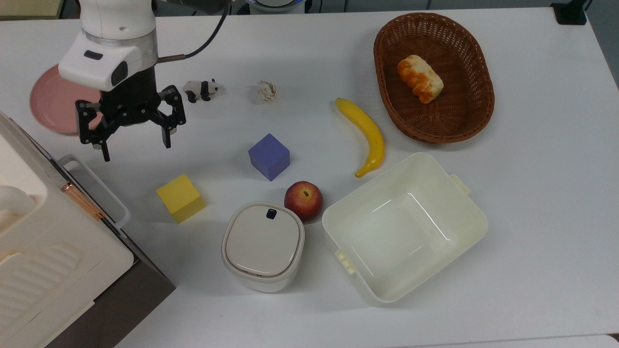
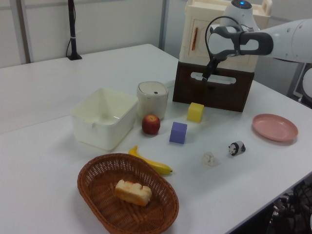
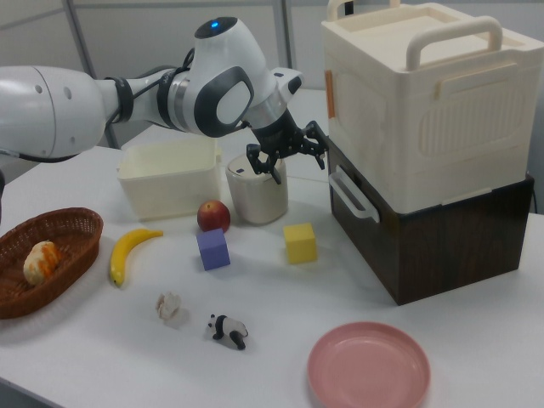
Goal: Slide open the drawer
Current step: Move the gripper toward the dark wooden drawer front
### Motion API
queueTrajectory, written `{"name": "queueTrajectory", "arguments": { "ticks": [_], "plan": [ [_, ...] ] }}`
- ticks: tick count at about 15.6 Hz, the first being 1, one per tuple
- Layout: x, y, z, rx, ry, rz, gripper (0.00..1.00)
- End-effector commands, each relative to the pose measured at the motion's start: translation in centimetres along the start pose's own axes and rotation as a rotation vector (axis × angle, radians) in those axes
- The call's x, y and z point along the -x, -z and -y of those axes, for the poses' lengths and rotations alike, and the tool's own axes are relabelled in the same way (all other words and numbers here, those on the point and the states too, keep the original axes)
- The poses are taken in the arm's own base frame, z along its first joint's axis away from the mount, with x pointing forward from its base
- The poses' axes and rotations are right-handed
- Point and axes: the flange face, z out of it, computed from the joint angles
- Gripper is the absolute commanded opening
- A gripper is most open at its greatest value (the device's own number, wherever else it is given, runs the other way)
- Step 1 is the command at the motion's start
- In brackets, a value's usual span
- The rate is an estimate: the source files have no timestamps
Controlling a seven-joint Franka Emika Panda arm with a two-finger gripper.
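Note:
The drawer (image 3: 367,242) is the dark-brown lower box under the cream cabinet top (image 3: 425,102), and its front sits flush and closed. Its white loop handle (image 1: 96,188) (image 2: 217,78) (image 3: 351,197) juts toward the table. My gripper (image 1: 136,150) (image 2: 208,74) (image 3: 289,166) hangs open above the table, a little short of the handle's far end in the top view. It touches nothing and holds nothing. In the left view it overlaps the handle.
A pink plate (image 1: 48,101) and a toy panda (image 1: 200,89) lie beside the gripper. The yellow cube (image 1: 180,198), purple cube (image 1: 269,156), apple (image 1: 303,200), lidded white pot (image 1: 262,245), cream tub (image 1: 454,232), banana (image 1: 367,135) and wicker basket (image 1: 478,111) fill the middle and right.

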Motion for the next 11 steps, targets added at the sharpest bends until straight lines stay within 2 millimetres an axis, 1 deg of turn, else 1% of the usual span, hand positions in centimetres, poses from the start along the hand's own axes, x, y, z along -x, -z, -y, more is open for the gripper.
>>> {"name": "queueTrajectory", "arguments": {
  "ticks": [1,2,4,7,8,11],
  "plan": [
    [-0.4,-1.1,-0.8,0.033,0.028,-0.022,1.00],
    [-0.3,-2.1,-0.9,0.037,0.027,-0.027,1.00],
    [0.0,-3.0,-1.6,0.056,0.023,-0.037,1.00],
    [0.0,-3.9,-2.4,0.062,0.041,-0.035,1.00],
    [0.3,-3.9,-2.8,0.066,0.057,-0.034,1.00],
    [0.6,-4.4,-3.0,0.063,0.077,-0.027,1.00]
  ]
}}
